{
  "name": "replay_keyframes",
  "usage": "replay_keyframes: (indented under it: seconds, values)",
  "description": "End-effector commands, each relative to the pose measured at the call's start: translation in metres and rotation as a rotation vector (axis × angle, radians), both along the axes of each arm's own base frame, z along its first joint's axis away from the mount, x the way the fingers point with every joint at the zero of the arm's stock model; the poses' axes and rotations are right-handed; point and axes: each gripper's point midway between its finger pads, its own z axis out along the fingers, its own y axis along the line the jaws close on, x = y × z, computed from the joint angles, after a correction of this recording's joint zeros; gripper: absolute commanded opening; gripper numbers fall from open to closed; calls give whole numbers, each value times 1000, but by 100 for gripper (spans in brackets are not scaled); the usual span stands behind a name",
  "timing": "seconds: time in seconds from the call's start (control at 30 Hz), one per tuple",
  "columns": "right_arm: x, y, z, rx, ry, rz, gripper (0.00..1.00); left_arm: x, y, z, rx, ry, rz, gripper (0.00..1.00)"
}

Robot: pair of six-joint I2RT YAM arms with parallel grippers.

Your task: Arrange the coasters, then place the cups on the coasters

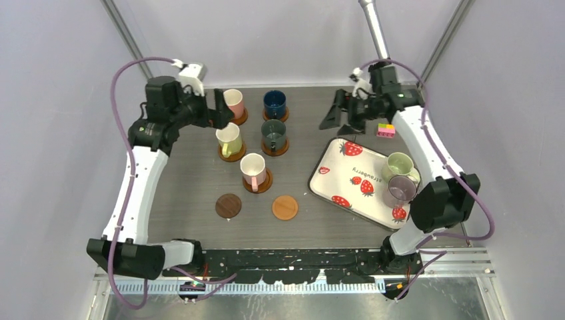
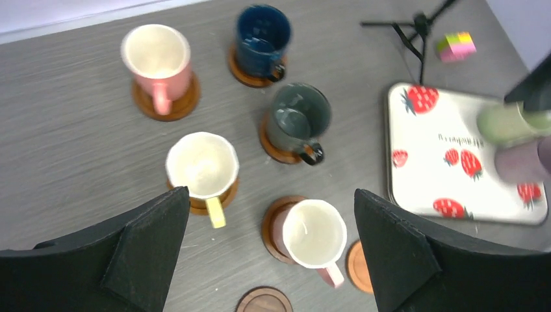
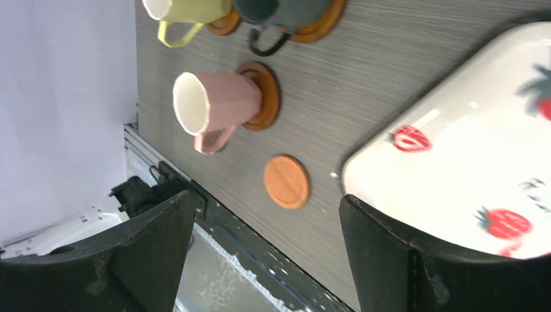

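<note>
The left gripper (image 1: pixel 220 110), jaws apart and empty, hangs just beside the pink cup (image 1: pixel 233 101) near the grey table's (image 1: pixel 193 180) far edge. The right gripper (image 1: pixel 341 120), also spread and empty, hovers beyond the tray's (image 1: pixel 333 181) far corner. Two bare coasters (image 1: pixel 228 205) lie flat toward the near edge, and the cream cup's (image 1: pixel 253 167) handle points that way.

Seven cups (image 1: pixel 253 168); seven coasters (image 1: pixel 285 207), two bare; one tray (image 1: pixel 333 175); one coloured block (image 1: pixel 385 129).
</note>
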Motion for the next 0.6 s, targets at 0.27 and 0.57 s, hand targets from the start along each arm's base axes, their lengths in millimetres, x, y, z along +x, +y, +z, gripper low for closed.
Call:
replay_keyframes:
  seconds: [0.27, 0.57]
  values:
    - [-65, -197, 11, -334, -244, 156, 83, -33, -86, -27, 176, -16, -356, 100]
    - [-108, -294, -42, -449, -72, 257, 74, -46, -97, -45, 213, 36, -425, 100]
